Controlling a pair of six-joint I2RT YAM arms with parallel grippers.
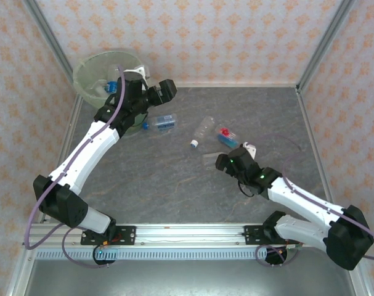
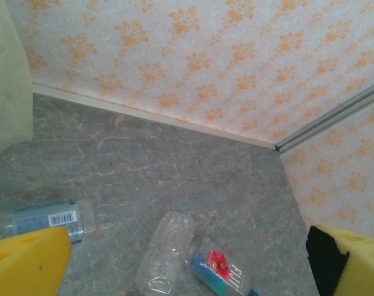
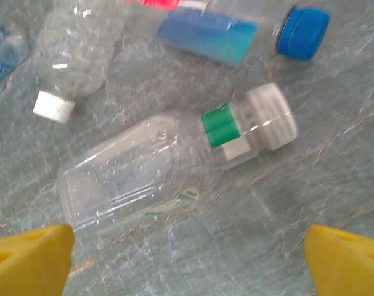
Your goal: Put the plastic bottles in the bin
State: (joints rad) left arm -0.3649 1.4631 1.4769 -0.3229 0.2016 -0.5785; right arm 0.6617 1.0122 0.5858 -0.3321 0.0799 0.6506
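Note:
The pale-green bin [image 1: 91,69] stands at the far left corner, and something blue [image 1: 112,86] shows inside it. My left gripper [image 1: 167,90] hovers beside the bin, open and empty [image 2: 187,274]. Below it lie a blue-labelled bottle [image 2: 48,220], a clear crumpled bottle [image 2: 165,253] and a red-and-blue labelled bottle [image 2: 220,271]. My right gripper [image 1: 222,162] is open [image 3: 187,265] just short of a clear bottle with a green band and white cap [image 3: 168,169]. That bottle lies flat on the table, untouched. Beyond it are a clear white-capped bottle [image 3: 69,49] and a blue-capped bottle [image 3: 236,28].
The grey marbled table [image 1: 174,185] is fenced by patterned walls with metal corner posts [image 1: 319,46]. The left arm's links [image 1: 94,142] stretch diagonally from the near edge toward the bin [image 2: 5,92]. Bare table lies in the near middle and far right.

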